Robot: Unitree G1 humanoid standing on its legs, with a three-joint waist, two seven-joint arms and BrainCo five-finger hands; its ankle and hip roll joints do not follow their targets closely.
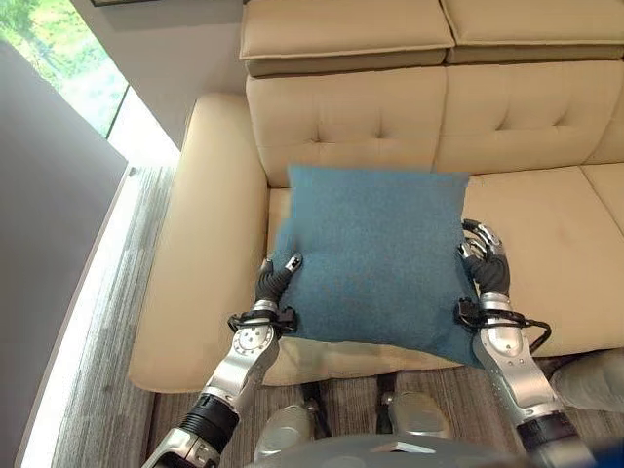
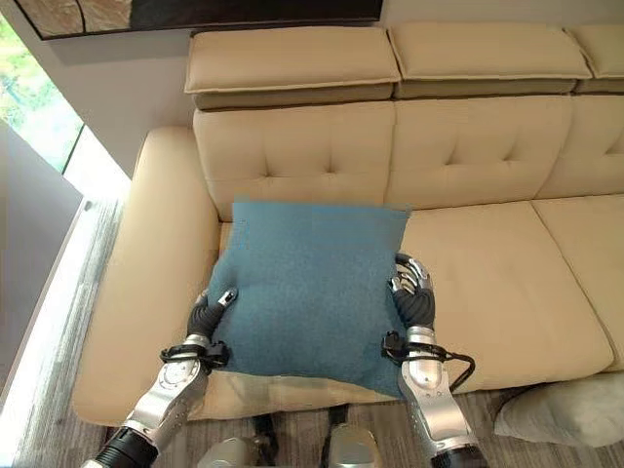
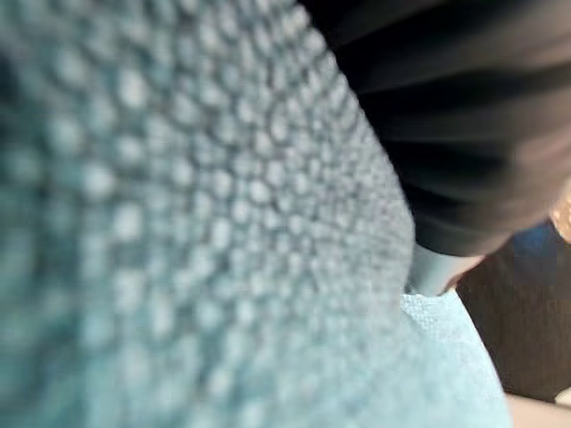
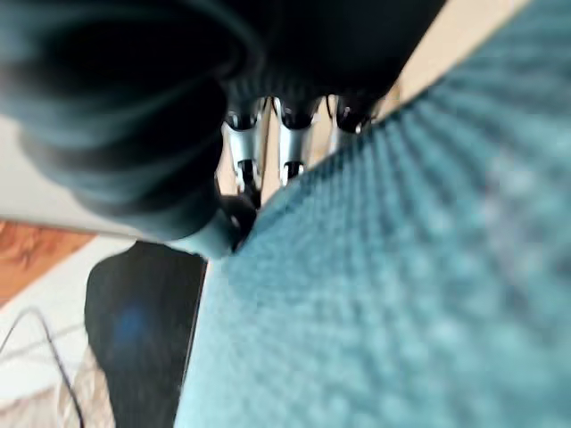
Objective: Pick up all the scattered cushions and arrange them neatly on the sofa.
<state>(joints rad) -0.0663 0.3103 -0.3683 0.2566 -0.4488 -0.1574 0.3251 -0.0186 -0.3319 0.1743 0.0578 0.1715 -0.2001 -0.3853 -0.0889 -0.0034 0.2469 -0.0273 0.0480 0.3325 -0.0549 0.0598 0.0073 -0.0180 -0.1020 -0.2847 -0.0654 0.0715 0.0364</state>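
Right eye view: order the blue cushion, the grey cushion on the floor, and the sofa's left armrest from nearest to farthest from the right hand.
From the right hand:
1. Blue cushion, held at its right edge.
2. Grey cushion, on the floor, lower right.
3. Left armrest, past the blue cushion, far left.

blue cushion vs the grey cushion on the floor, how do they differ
The blue cushion is up above the sofa seat, held between the left hand and right hand; the grey cushion lies on the floor by the sofa's front, untouched. The blue cushion shows whole; the grey cushion is cut off at the picture's edge. Both look soft.
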